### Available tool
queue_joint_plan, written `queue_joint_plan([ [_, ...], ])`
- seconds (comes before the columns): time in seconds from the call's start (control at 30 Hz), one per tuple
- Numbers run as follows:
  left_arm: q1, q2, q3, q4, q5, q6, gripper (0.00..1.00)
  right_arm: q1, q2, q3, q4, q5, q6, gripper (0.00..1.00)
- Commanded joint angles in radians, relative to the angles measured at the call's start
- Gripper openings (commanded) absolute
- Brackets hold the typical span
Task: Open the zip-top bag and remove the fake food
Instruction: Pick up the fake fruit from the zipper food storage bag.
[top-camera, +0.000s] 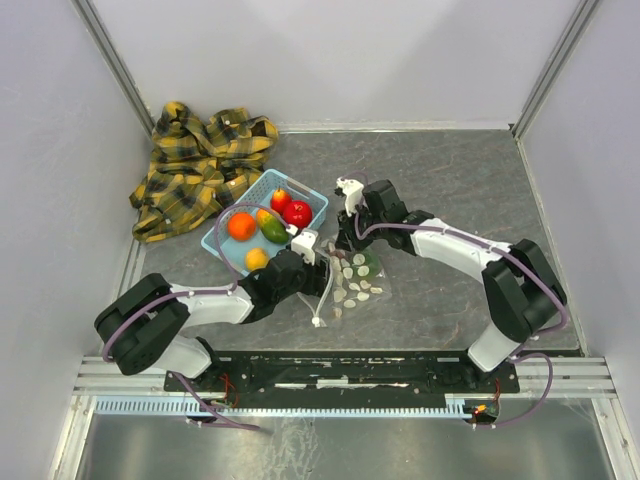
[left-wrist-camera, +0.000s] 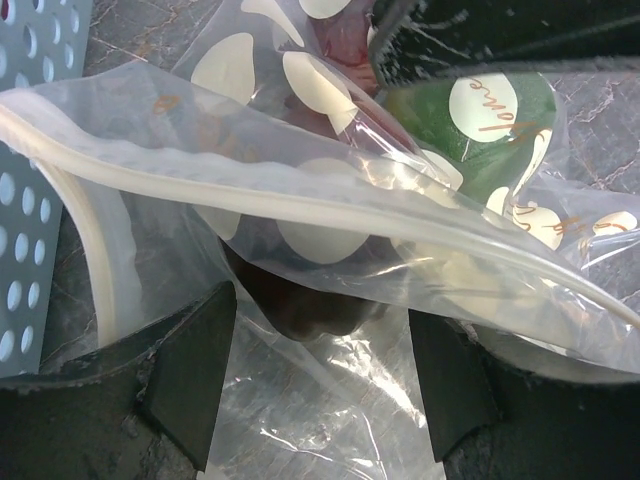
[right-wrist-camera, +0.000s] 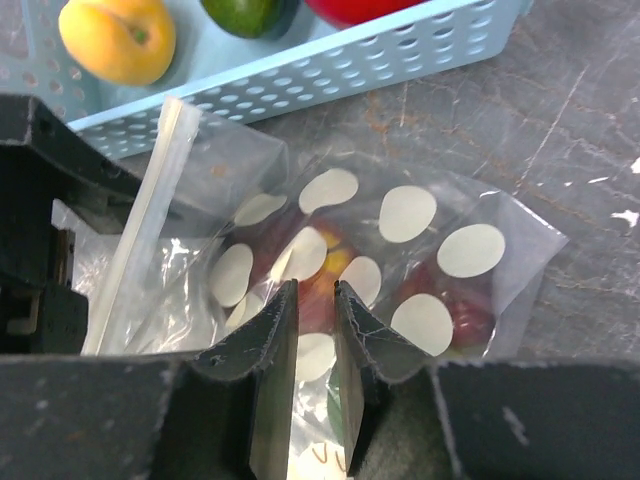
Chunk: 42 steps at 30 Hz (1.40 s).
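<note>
Bag (top-camera: 352, 278) lies at basket's (top-camera: 301, 191) 5 o'clock, zip strip running 12-to-6. My left jaws, wide, straddle its mouth, maroon food (left-wrist-camera: 300, 310) at 12 inside. Right jaws, narrow, are closing above the film.

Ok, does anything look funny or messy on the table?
Mostly the yellow-and-black plaid cloth. It lies crumpled in a heap in the far left corner, next to the light blue slotted plastic basket. The clear dotted zip-top bag is rumpled too, with glossy fake fruit inside.
</note>
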Motion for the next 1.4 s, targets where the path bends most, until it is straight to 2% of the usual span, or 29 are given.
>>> queue_joint_plan([
  [0.0, 0.007, -0.016, 0.001, 0.072, 0.022, 0.05, 0.77, 0.005, 0.048, 0.076, -0.008, 0.082, -0.027, 0.28],
  [0.23, 0.016, -0.01, 0.012, 0.064, 0.027, 0.058, 0.81, 0.004, 0.15, 0.11, -0.031, 0.062, -0.043, 0.26],
  [0.43, 0.029, 0.013, 0.016, 0.077, 0.05, 0.063, 0.87, 0.009, 0.147, 0.064, -0.014, -0.02, -0.053, 0.23],
  [0.73, 0.038, 0.034, 0.021, 0.105, 0.109, 0.058, 0.88, 0.027, 0.139, 0.041, -0.005, -0.119, -0.071, 0.19],
  [1.03, 0.039, 0.045, 0.018, 0.095, 0.109, 0.033, 0.88, 0.038, 0.108, -0.013, 0.038, -0.18, -0.048, 0.17],
  [1.13, 0.039, 0.039, 0.009, 0.087, 0.098, 0.025, 0.83, 0.037, 0.067, -0.043, 0.056, -0.151, -0.035, 0.17],
  [1.23, 0.04, 0.013, -0.013, 0.086, 0.098, 0.018, 0.71, 0.037, 0.003, -0.066, 0.052, -0.106, -0.023, 0.21],
  [1.37, 0.039, -0.043, -0.046, 0.081, 0.109, 0.012, 0.62, 0.035, -0.063, -0.087, 0.043, -0.072, -0.014, 0.23],
])
